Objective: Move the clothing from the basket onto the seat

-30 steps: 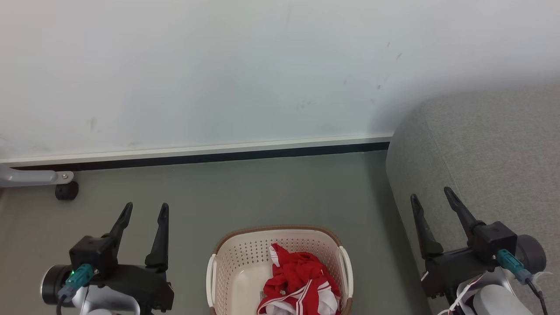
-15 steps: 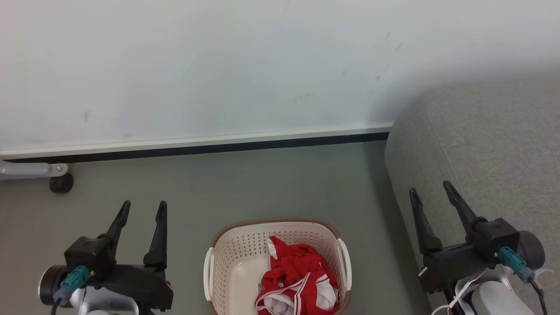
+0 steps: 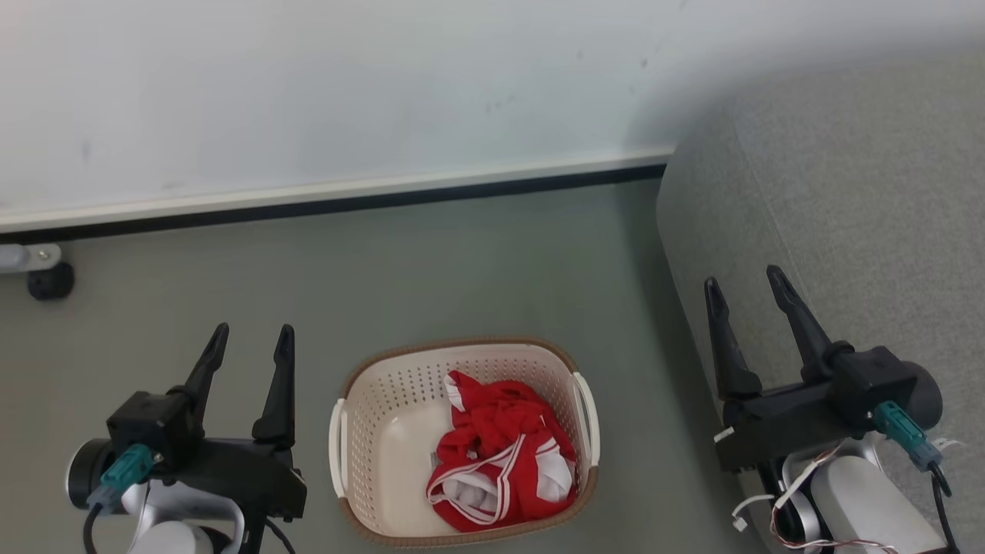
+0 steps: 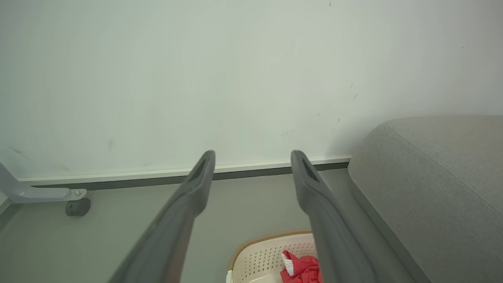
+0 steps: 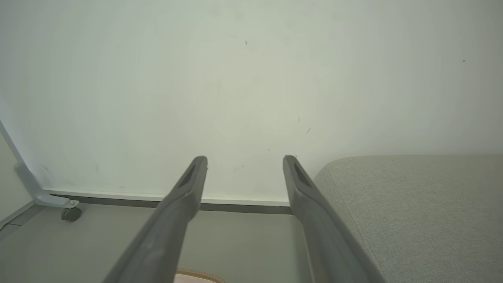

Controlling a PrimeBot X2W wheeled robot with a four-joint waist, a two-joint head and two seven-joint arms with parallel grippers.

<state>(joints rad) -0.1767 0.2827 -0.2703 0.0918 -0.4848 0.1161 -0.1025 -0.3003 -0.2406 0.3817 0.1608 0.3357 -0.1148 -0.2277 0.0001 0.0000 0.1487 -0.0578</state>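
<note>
The cream basket (image 3: 385,431) with a brown rim stands on the grey floor at the bottom middle of the head view. Crumpled red clothing (image 3: 500,454) with white stripes lies in its right half. The grey seat (image 3: 831,192) fills the right side. My left gripper (image 3: 250,338) is open and empty, left of the basket and apart from it. My right gripper (image 3: 742,281) is open and empty in front of the seat's side. The left wrist view shows the basket (image 4: 259,255), the clothing (image 4: 302,269) and the seat (image 4: 432,177) beyond the open left gripper (image 4: 253,155). The right gripper (image 5: 245,161) stands open beside the seat (image 5: 412,204).
A white wall (image 3: 346,92) with a dark skirting strip (image 3: 346,204) runs behind the floor. A grey frame leg with a black caster (image 3: 50,281) stands at the far left by the wall. Bare floor lies between basket and wall.
The head camera has tilted down, so the basket, wall and seat sit higher in the picture and more of the basket shows. Both grippers stay open and the clothing lies unchanged.
</note>
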